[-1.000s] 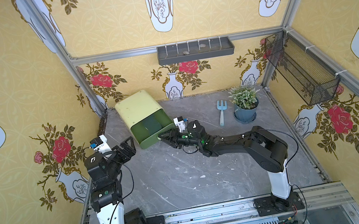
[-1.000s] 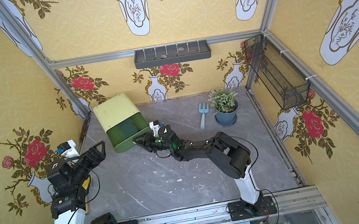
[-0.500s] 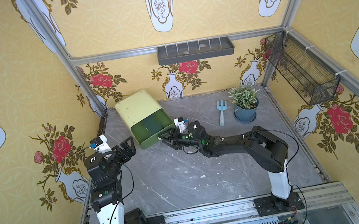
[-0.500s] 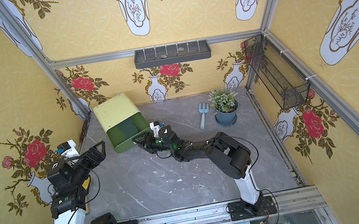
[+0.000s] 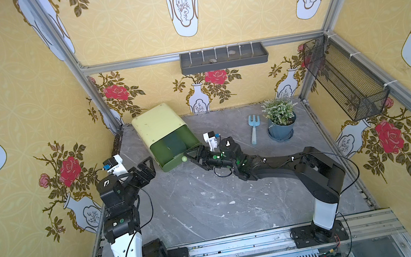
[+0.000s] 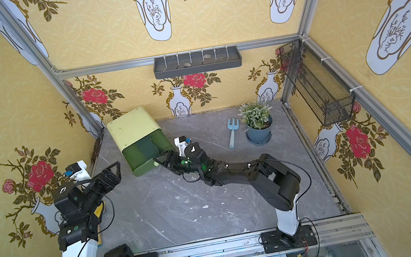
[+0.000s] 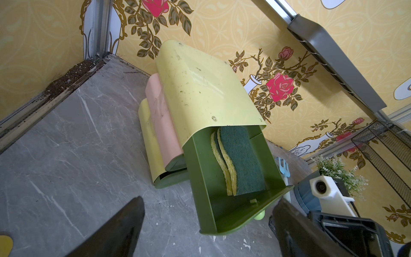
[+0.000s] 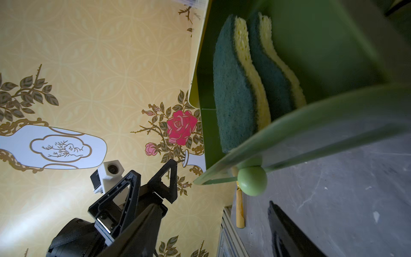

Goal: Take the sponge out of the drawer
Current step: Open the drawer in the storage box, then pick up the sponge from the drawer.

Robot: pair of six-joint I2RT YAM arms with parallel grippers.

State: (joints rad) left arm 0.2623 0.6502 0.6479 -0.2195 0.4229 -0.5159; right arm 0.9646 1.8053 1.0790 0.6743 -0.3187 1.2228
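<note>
Facing knob (image 5: pixel 183 159), right hand (image 5: pixel 192 156) agape.

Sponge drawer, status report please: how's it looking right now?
Left gripper open, hanging clear. Right gripper open by the knob, not gripping. Two sponges stacked flat in open drawer, back ends under cabinet top.

Sponges (image 7: pixel 241 160): two, green scouring face on yellow foam, lying flat, one on top of the other in drawer.
Drawer (image 7: pixel 201 169): dark green, pulled out.

Lab cell: wallpaper panels (image 5: pixel 126 21) on aluminium frame (image 5: pixel 132 62); left arm (image 5: pixel 125 248), right arm (image 5: pixel 323 211) bolted to rail (image 5: pixel 245 243)
</note>
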